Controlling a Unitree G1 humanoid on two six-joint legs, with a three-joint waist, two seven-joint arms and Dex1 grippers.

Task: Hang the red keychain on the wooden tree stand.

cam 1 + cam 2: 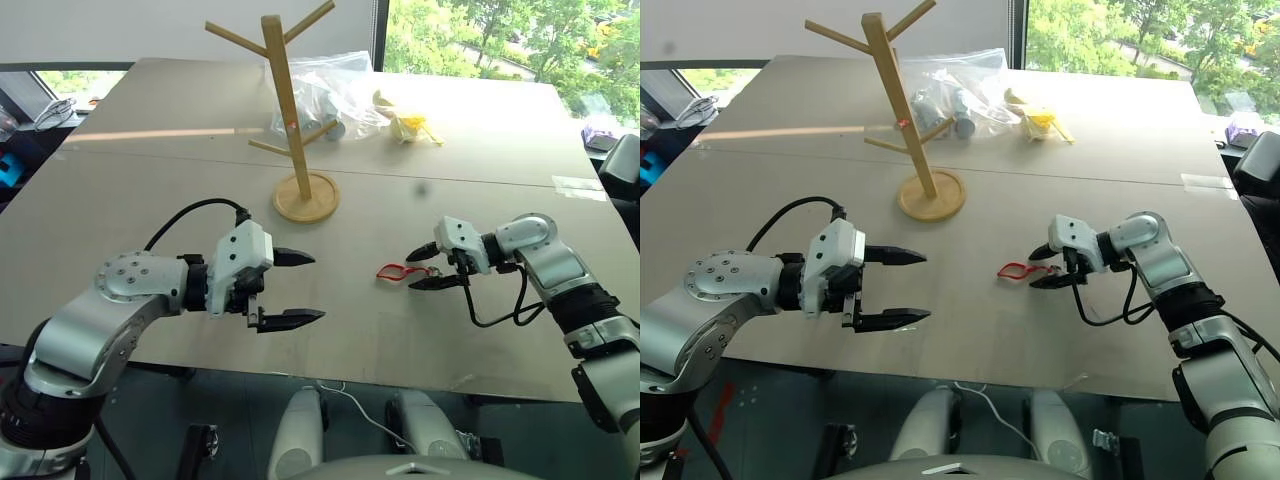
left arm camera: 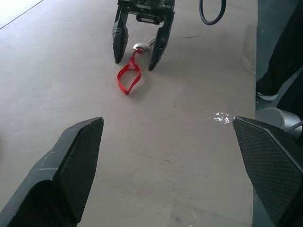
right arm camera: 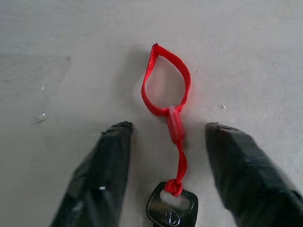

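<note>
The right pincer (image 1: 426,267) sits low over the grey worktop (image 1: 150,190), pointing toward the robot's left and tilted downward. Its two black fingers (image 3: 102,175) stand partly spread, one on each side of the key end of the red keychain (image 3: 168,94), with a clear gap between each finger and the cord. Nothing is pinched; the keychain lies flat on the worktop. The small key (image 3: 171,210) lies deepest between the fingers, nearest the wrist, and the cord runs from its knot out past the fingertips, where the red loop opens into a teardrop just ahead of the pincer.

The left pincer (image 1: 295,288) hovers above the worktop well apart from the keychain, facing the right pincer across the bare surface. Its fingers (image 2: 73,165) are spread wide and hold nothing. From its wrist camera the keychain lies straight ahead, between the fingers of the other pincer.

The wooden tree stand (image 1: 285,120) stands upright on its round base, farther out on the worktop than both pincers and closer to the left one's side. Its angled pegs carry nothing. Beyond the stand, well away from either pincer, lie a crumpled clear plastic bag (image 1: 335,85) and a yellow object (image 1: 410,125) just beside it.
</note>
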